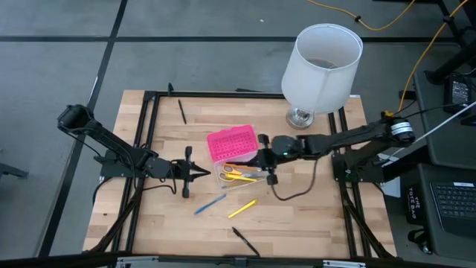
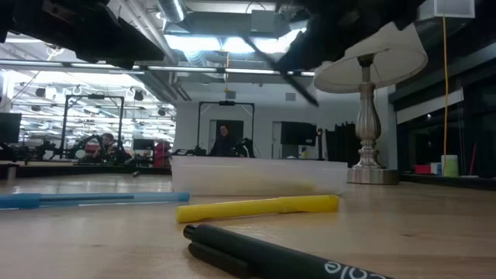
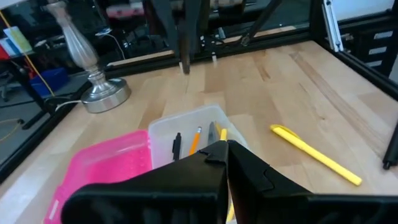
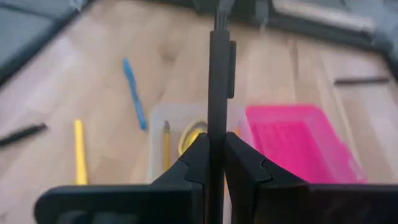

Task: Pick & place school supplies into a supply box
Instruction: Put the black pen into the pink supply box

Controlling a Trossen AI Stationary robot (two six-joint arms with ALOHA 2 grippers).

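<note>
partly readable text on the front black pen: "…cole"

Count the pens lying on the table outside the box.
4: black pen by the back-left frame, blue pen and yellow pen before the supply box, second black pen at front. More may be hidden.

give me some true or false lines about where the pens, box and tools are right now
1. The right tool grips a black pen. True.
2. The pink lid lies shut over the box. False: the lid lies open beside the clear base.
3. The scissors are in the box. True.
4. The yellow pen is in the box. False: it lies on the table.
5. The blue pen lies on the table. True.
</note>
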